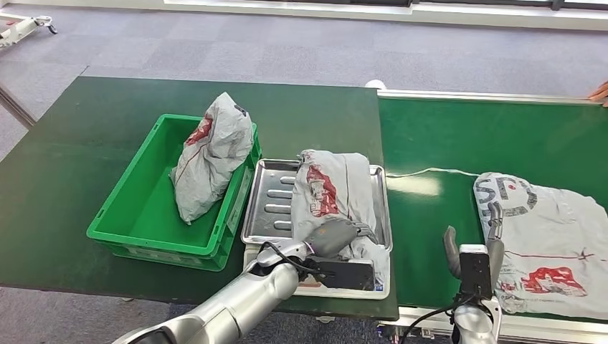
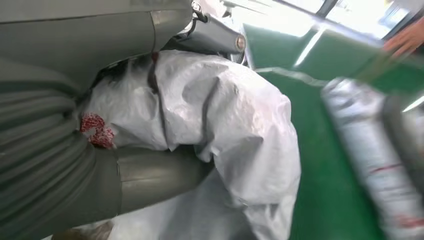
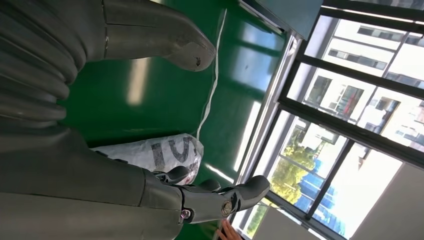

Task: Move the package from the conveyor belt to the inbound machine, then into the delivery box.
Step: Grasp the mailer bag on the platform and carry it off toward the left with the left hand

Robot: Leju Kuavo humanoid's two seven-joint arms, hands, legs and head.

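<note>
Large grey letters on the conveyor's package (image 1: pixel 545 244) are too partial to read.

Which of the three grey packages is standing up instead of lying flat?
The package in the green crate: it leans upright against the crate's wall. The others lie flat.
</note>
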